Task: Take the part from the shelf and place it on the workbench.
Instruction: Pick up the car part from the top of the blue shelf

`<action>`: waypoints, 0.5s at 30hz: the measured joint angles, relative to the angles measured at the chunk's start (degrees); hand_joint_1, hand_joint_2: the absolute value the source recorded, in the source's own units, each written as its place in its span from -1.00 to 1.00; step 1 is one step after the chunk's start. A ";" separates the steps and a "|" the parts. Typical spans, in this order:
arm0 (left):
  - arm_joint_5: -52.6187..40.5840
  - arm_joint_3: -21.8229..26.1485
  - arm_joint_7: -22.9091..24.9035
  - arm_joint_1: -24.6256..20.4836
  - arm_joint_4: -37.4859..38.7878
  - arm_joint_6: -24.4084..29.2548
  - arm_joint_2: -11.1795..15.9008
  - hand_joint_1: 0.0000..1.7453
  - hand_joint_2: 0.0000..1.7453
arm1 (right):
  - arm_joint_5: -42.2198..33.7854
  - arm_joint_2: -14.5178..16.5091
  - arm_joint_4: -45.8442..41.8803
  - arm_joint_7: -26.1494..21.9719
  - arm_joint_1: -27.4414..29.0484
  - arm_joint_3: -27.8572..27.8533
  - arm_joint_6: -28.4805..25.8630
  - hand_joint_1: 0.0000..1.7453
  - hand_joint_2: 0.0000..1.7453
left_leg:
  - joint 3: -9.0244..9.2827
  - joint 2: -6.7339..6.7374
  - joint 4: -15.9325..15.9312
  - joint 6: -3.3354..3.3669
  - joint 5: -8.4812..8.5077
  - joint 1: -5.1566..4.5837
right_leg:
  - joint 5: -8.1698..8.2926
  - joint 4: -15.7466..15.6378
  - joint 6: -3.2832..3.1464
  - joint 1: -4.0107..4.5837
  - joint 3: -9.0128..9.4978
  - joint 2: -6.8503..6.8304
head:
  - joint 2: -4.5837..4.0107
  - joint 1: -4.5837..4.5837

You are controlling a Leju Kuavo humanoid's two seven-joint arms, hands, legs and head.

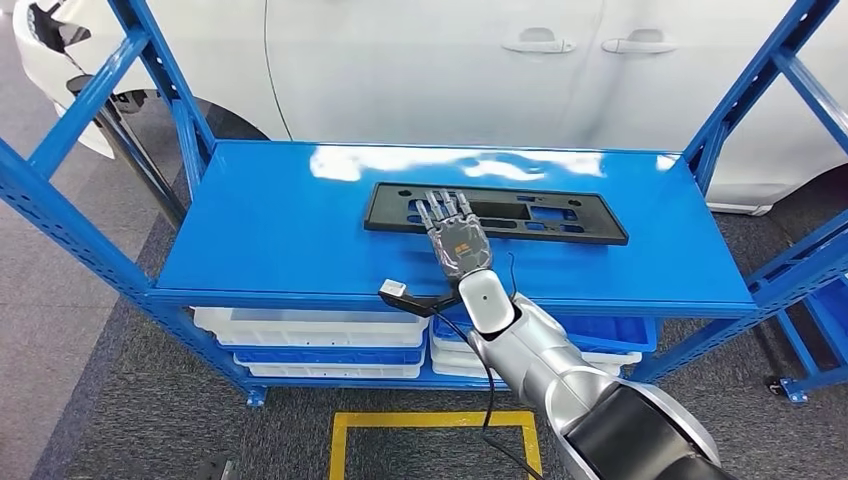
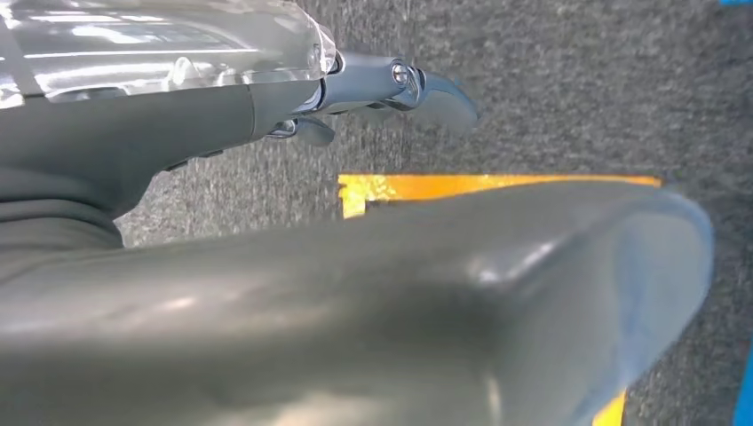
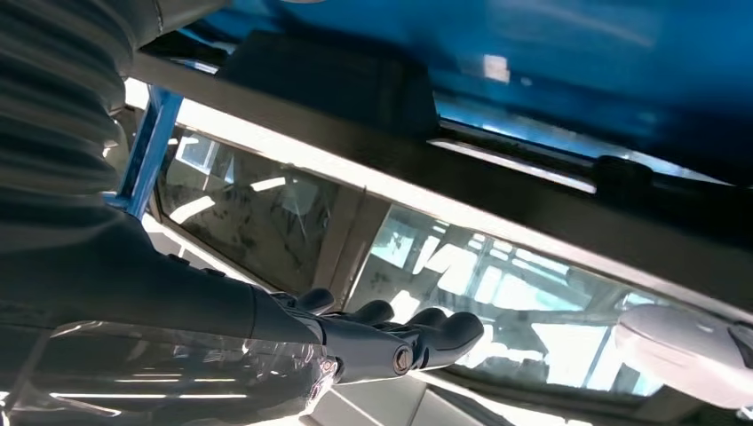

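In the head view a blue metal shelf unit (image 1: 250, 235) stands on grey carpet in front of a white car (image 1: 430, 60), whose two door handles (image 1: 590, 43) show near the top of the picture. Under the glossy top shelf, white and blue plastic trays (image 1: 320, 340) sit stacked on a lower level. On the floor in front, a yellow taped rectangle (image 1: 430, 425) is marked on the carpet.

The part (image 1: 540, 215), a long flat black plastic panel with rectangular cut-outs, lies flat on the top shelf, toward its middle and back. The right arm (image 1: 540, 355) reaches up from the lower right, and the right hand (image 1: 455, 235) lies over the left portion of the panel with its fingers (image 1: 445, 208) spread and extended toward the far edge. It holds nothing; from this angle I cannot tell whether the fingertips touch the panel or hover just above it. In the right wrist view the fingers are stretched out straight, side by side.

In the left wrist view the left hand (image 2: 391, 84) hangs above the carpet and the yellow line, its fingers extended with nothing in them.
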 joint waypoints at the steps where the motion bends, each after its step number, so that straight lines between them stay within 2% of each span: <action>1: 0.00 -0.07 0.05 0.04 0.01 -0.03 -0.01 -1.00 -1.00 | 0.00 -0.10 0.01 0.10 -0.05 -0.01 0.05 -1.00 1.00 | 0.35 -0.02 0.04 -0.13 -0.29 0.00 | 2.57 -4.30 -0.24 0.02 1.78 -0.01 | 0.00 0.00; 2: -0.01 -0.12 0.09 0.03 0.01 -0.06 -0.02 -1.00 -1.00 | 0.00 -0.22 0.01 0.22 -0.17 -0.02 0.07 -1.00 1.00 | 0.65 -0.03 0.12 -0.34 -0.59 -0.09 | 4.33 -8.40 -0.52 0.16 3.63 -0.01 | 0.00 0.00; 3: -0.01 -0.15 0.13 0.00 0.02 -0.08 -0.02 -1.00 -1.00 | 0.00 -0.33 0.00 0.36 -0.28 -0.03 0.08 -1.00 1.00 | 0.84 -0.03 0.15 -0.58 -0.85 -0.16 | 5.34 -11.41 -0.80 0.32 5.00 -0.02 | 0.00 -0.01; 4: -0.02 -0.16 0.16 -0.03 0.02 -0.09 -0.03 -1.00 -1.00 | -0.01 -0.44 0.00 0.49 -0.35 -0.04 0.09 -1.00 1.00 | 0.96 -0.03 0.14 -0.86 -1.07 -0.22 | 5.51 -12.98 -1.08 0.50 5.73 -0.01 | 0.00 -0.01; 5: -0.02 -0.16 0.20 -0.05 0.02 -0.09 -0.03 -1.00 -1.00 | -0.01 -0.57 0.01 0.59 -0.39 -0.05 0.10 -1.00 1.00 | 1.06 -0.02 0.05 -1.17 -1.21 -0.28 | 5.12 -13.28 -1.32 0.67 5.91 0.02 | 0.00 -0.01; 8: -0.03 -0.18 0.24 -0.13 0.00 -0.09 0.08 -1.00 -1.00 | -0.01 -0.88 -0.01 0.69 -0.47 -0.10 0.09 -1.00 1.00 | 1.20 0.11 0.75 -2.07 -2.10 -0.21 | 4.85 -14.02 -2.28 0.37 6.71 0.08 | 0.00 -0.01; 9: -0.04 -0.19 0.24 -0.18 -0.01 -0.10 0.14 -1.00 -1.00 | -0.01 -0.92 -0.02 0.69 -0.55 -0.11 0.09 -1.00 1.00 | 0.42 0.15 2.65 -2.27 -3.06 -0.18 | 4.75 -14.31 -2.62 0.21 7.16 0.06 | 0.00 -0.02; 10: -0.04 -0.19 0.24 -0.19 -0.01 -0.10 0.19 -1.00 -1.00 | -0.01 -0.92 -0.02 0.67 -0.56 -0.12 0.09 -1.00 1.00 | -1.15 0.18 5.83 -2.40 -4.41 -0.11 | 4.56 -14.45 -2.90 0.20 7.58 0.01 | 0.00 -0.01; 12: -0.04 -0.20 0.27 -0.10 -0.01 -0.12 0.19 -1.00 -1.00 | 0.00 -0.93 0.01 0.63 -0.42 -0.13 0.10 -1.00 1.00 | -5.57 0.18 13.61 -2.64 -6.96 -0.08 | 4.00 -14.44 -3.26 0.33 8.20 0.00 | 0.00 -0.02; 13: -0.04 -0.20 0.28 0.01 -0.01 -0.11 0.21 -1.00 -1.00 | 0.00 -0.93 0.02 0.61 -0.25 -0.13 0.10 -1.00 1.00 | -7.33 0.18 16.05 -2.74 -7.08 -0.07 | 3.65 -14.42 -3.31 0.40 8.58 0.03 | 0.00 -0.02; 14: -0.03 -0.19 0.28 0.10 -0.01 -0.10 0.24 -1.00 -1.00 | 0.00 -0.94 0.04 0.60 -0.10 -0.13 0.10 -1.00 1.00 | -8.11 0.18 16.37 -2.77 -6.02 -0.07 | 3.27 -14.39 -3.29 0.43 9.05 0.07 | 0.00 -0.02; 15: -0.01 -0.19 0.28 0.16 -0.01 -0.09 0.28 -1.00 -1.00 | 0.00 -0.93 0.05 0.59 0.00 -0.13 0.10 -1.00 1.00 | -7.78 0.19 14.38 -2.71 -3.84 -0.07 | 2.82 -14.35 -3.22 0.45 9.63 0.11 | 0.00 -0.02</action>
